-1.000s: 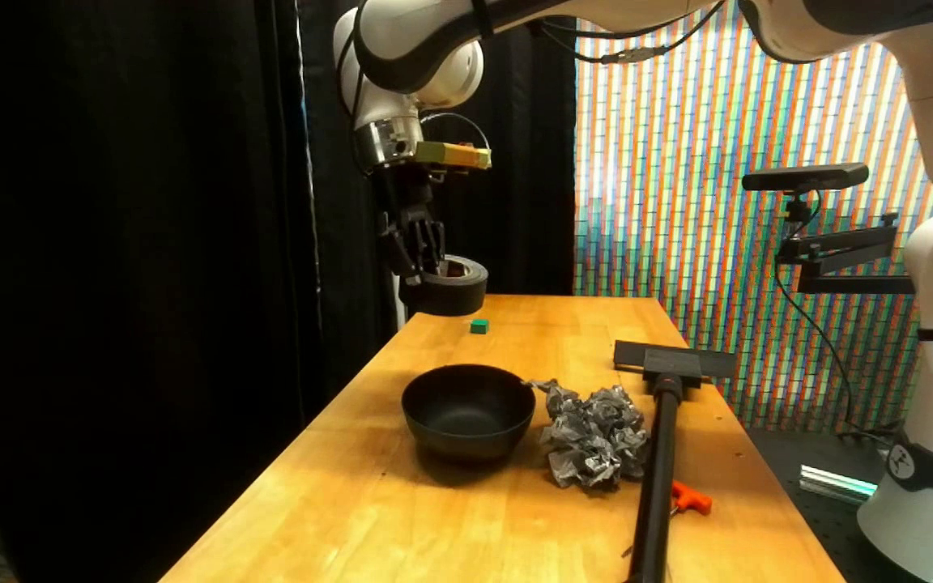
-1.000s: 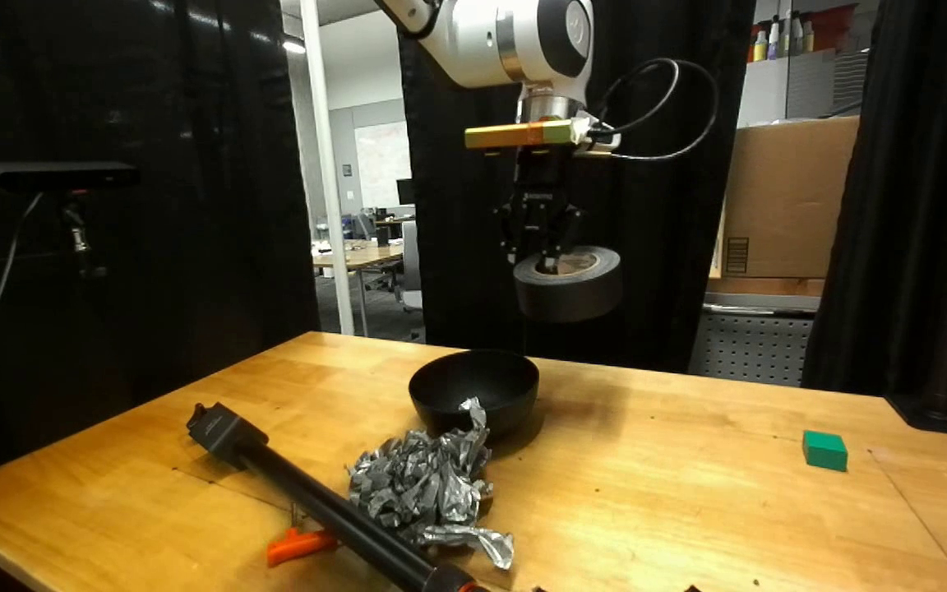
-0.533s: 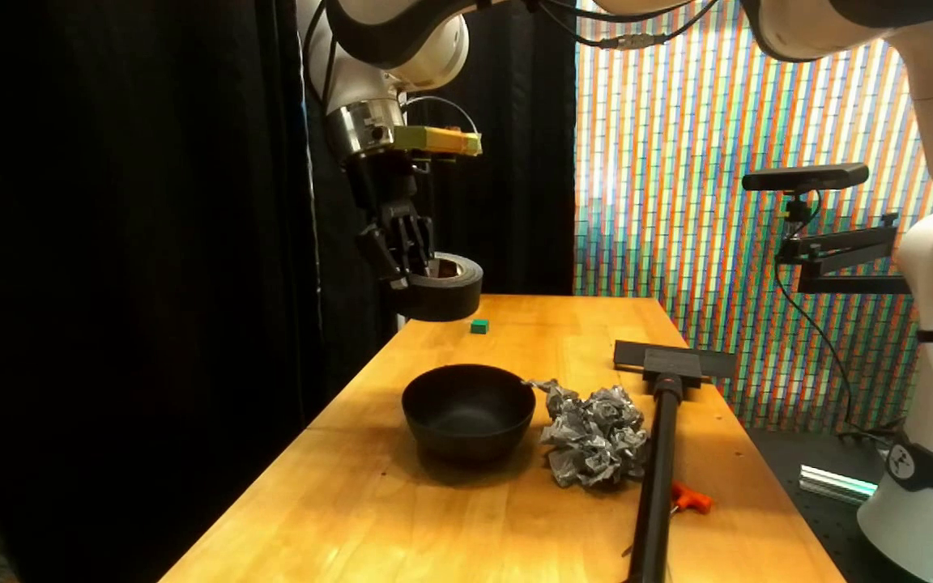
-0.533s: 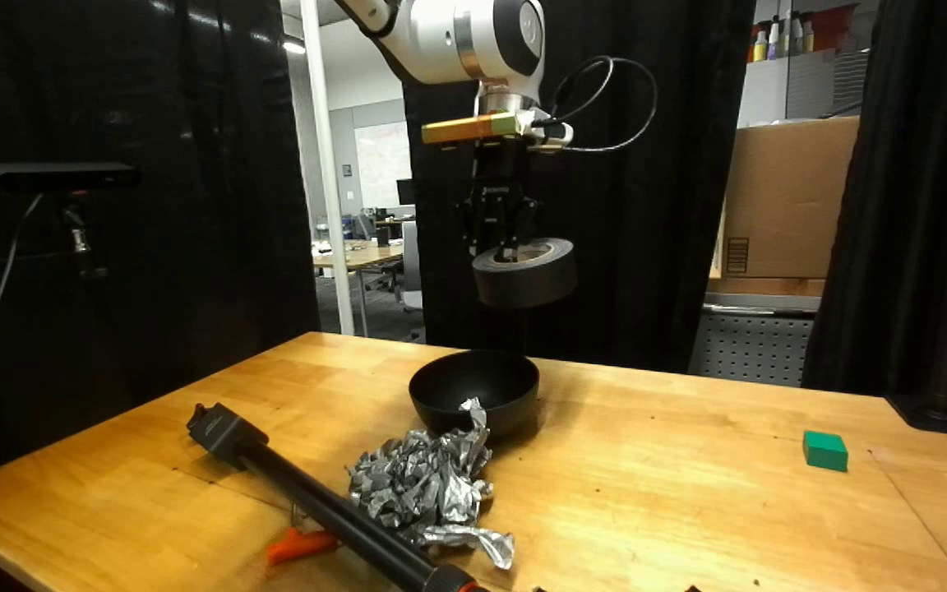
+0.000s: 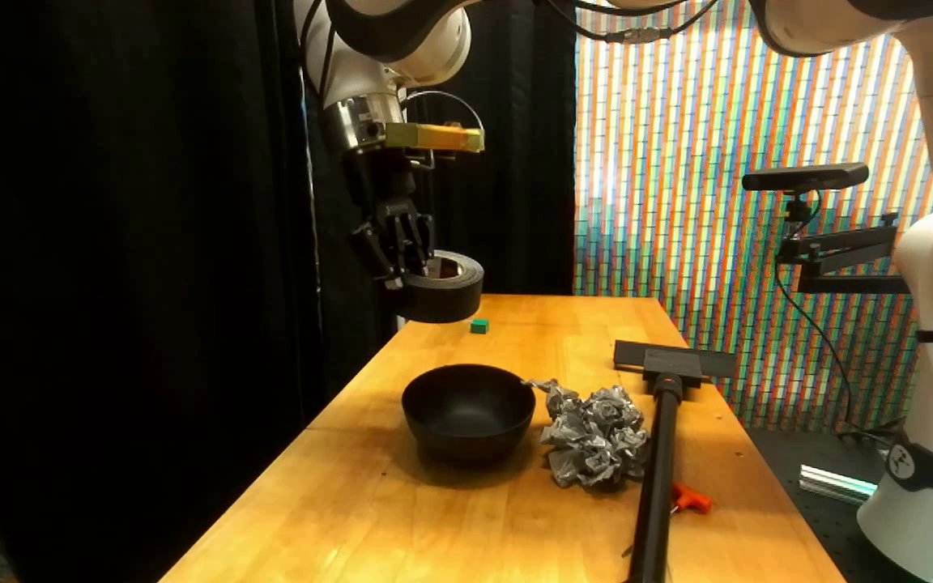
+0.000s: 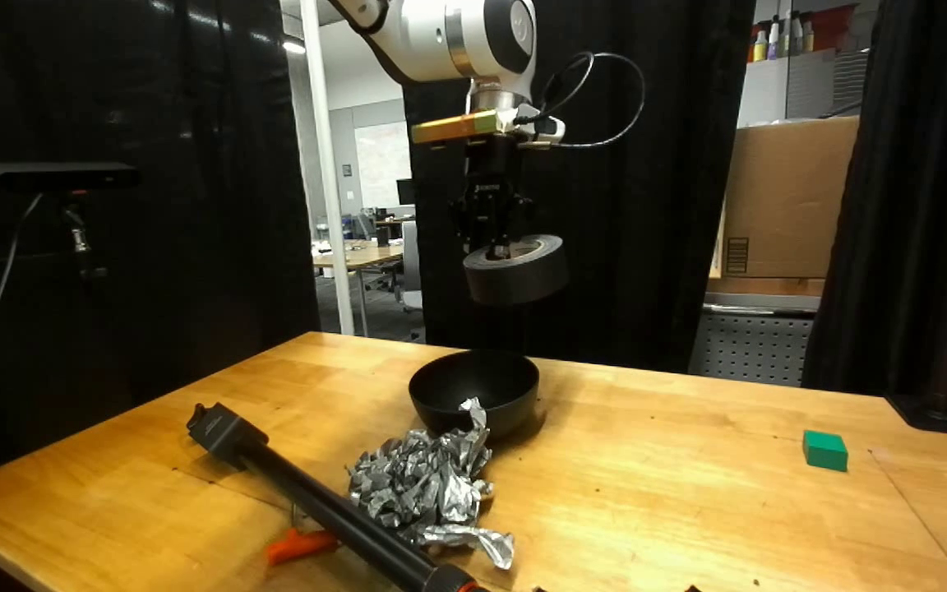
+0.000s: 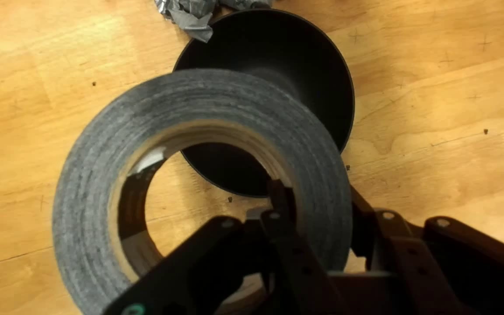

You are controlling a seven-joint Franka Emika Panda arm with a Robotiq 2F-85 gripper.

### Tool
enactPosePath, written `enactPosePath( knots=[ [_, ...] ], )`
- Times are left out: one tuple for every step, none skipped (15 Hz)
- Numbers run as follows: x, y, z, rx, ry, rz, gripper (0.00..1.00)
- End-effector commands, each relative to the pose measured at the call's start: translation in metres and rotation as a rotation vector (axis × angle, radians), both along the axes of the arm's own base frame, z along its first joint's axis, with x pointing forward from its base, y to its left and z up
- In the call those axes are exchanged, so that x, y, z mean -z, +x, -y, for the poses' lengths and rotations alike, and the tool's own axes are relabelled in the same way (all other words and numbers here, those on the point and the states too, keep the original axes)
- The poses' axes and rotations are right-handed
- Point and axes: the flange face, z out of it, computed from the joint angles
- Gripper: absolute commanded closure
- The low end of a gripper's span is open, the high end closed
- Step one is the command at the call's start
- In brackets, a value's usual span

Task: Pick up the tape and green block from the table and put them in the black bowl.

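Holding tape (image 6: 521,279) clear of bowl rim (image 5: 469,438)

A robotics lab: robot arm (image 6: 432,45), mounted camera (image 5: 805,176), black curtains (image 5: 126,283), desks (image 6: 368,255) beyond.

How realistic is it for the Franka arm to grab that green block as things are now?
Probably not yet: the gripper is closed on the dark tape roll, so it likely needs to release that first. The green block itself looks open to approach, lying apart from the black bowl.
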Motion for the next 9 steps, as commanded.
enactPosePath(
  knots=[
    [-0.023,-0.018,-0.010,0.062,0.000,0.087,0.92],
    [-0.025,-0.022,-0.013,0.071,-0.002,0.102,0.92],
    [-0.025,-0.029,-0.013,0.079,-0.002,0.110,0.92],
    [-0.024,-0.033,-0.016,0.087,-0.004,0.118,0.92],
    [-0.023,-0.040,-0.018,0.095,-0.009,0.126,0.92],
    [-0.024,-0.046,-0.020,0.107,-0.002,0.129,0.92],
    [-0.024,-0.052,-0.021,0.121,-0.002,0.129,0.92],
    [-0.022,-0.058,-0.022,0.131,-0.001,0.129,0.92],
    [-0.019,-0.064,-0.021,0.142,0.000,0.129,0.92]
  ],
)
